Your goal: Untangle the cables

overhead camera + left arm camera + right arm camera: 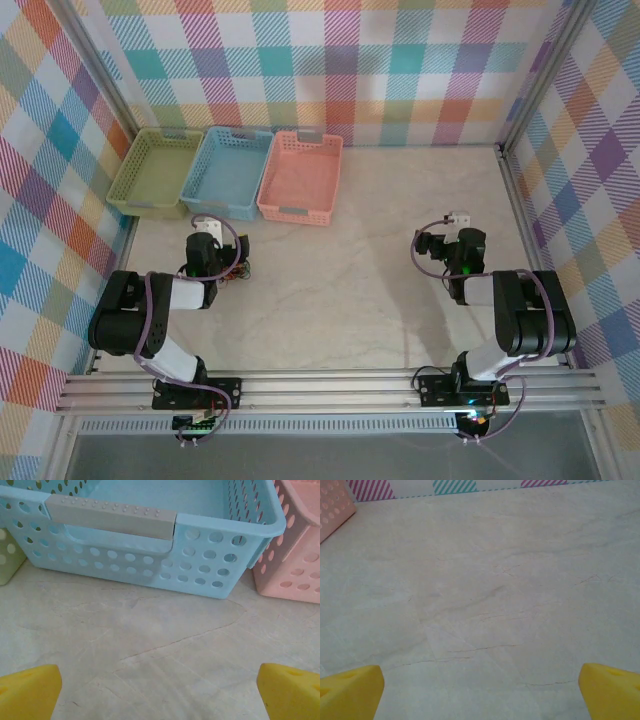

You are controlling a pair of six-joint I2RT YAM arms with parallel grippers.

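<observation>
We held the left fingers wide and empty facing the blue basket and the right fingers equally wide over the table, probably a ready pose, since the cables lay untouched just right of and behind the left fingers.

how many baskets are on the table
3, side by side along the far left of the table: a green basket on the left, a blue basket in the middle, and a pink basket on the right. None seems hidden.
</observation>
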